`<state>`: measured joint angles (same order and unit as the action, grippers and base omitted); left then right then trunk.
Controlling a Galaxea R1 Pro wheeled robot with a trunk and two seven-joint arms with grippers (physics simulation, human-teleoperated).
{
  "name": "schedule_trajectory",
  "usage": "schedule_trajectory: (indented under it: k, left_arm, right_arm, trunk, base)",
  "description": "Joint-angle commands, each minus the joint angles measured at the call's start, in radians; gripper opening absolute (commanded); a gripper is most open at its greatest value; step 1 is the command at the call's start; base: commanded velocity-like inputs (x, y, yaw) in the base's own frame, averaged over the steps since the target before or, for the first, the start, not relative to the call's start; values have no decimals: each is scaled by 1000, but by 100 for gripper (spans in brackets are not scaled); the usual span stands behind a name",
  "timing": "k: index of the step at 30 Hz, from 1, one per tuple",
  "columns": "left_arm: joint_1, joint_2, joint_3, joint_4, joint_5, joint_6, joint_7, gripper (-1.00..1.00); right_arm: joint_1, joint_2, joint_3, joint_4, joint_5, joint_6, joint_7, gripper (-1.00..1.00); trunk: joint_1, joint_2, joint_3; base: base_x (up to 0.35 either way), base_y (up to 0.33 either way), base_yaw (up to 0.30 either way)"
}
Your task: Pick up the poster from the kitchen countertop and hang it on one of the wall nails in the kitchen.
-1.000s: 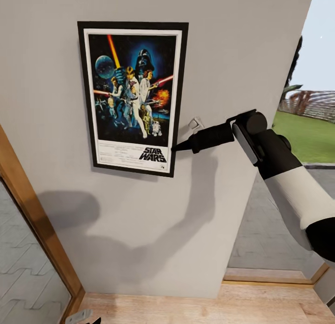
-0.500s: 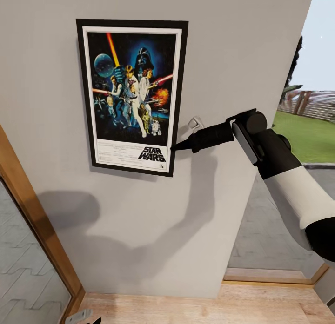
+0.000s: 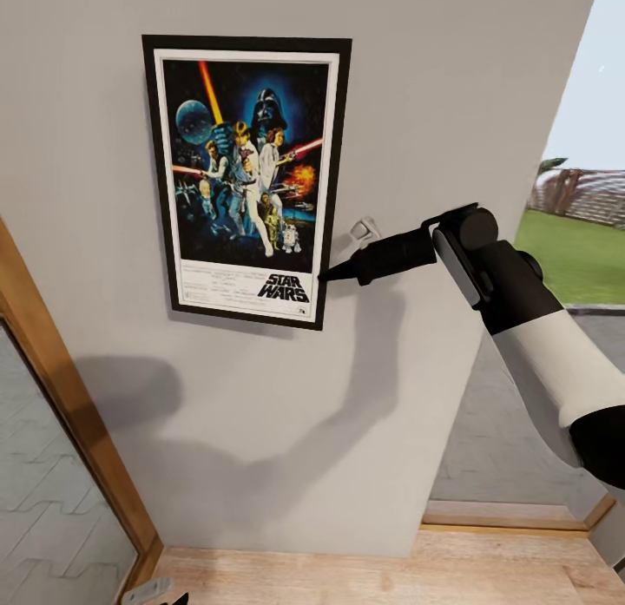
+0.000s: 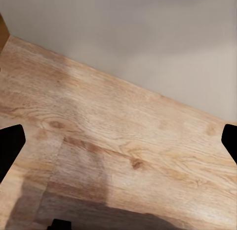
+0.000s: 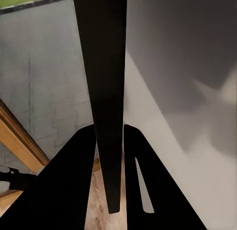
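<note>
The poster (image 3: 247, 180) is held upright a little in front of the pale grey wall (image 3: 451, 84), its black frame, white border and "STAR WARS" logo all visible. My right gripper (image 3: 328, 277) is shut on the poster's right edge near the lower corner. In the right wrist view the frame's thin black edge (image 5: 103, 67) runs between the two fingers (image 5: 158, 190). My left gripper (image 4: 118, 143) hangs open over the wooden floor (image 4: 128, 131), holding nothing. The wall nails are hidden or too small to make out. The kitchen countertop is out of view.
Something small and pale shows just above the right gripper; I cannot tell what it is. A wood-framed glass door (image 3: 61, 388) stands at the left. At the right, the wall ends at an opening onto grey paving (image 3: 512, 431) and grass (image 3: 577, 258).
The poster shifted very slightly up and left early on, then held still with the arm. The door frame and wall edge slid a little in the picture: the camera moved.
</note>
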<state>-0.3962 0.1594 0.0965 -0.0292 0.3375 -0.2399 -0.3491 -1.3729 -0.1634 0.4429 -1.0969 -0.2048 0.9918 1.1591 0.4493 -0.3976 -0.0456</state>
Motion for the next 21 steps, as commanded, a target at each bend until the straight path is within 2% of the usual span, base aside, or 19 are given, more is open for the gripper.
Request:
schedule_trajectory:
  k: [1, 11, 21]
  left_arm:
    - [-1, 0, 8, 2, 1, -1, -7, 100]
    - [-1, 0, 8, 2, 1, -1, -7, 100]
    - [-1, 0, 8, 2, 0, -1, -7, 100]
  right_arm:
    - [-2, -1, 2, 0, -4, 5, 1, -100]
    - [-2, -1, 2, 0, -5, 5, 1, -100]
    - [-2, -1, 2, 0, -4, 5, 1, -100]
  trunk:
    - [1, -2, -2]
    - [1, -2, -2]
    - [1, -2, -2]
  base:
    - [0, 40, 0]
    - [0, 110, 0]
    - [0, 25, 0]
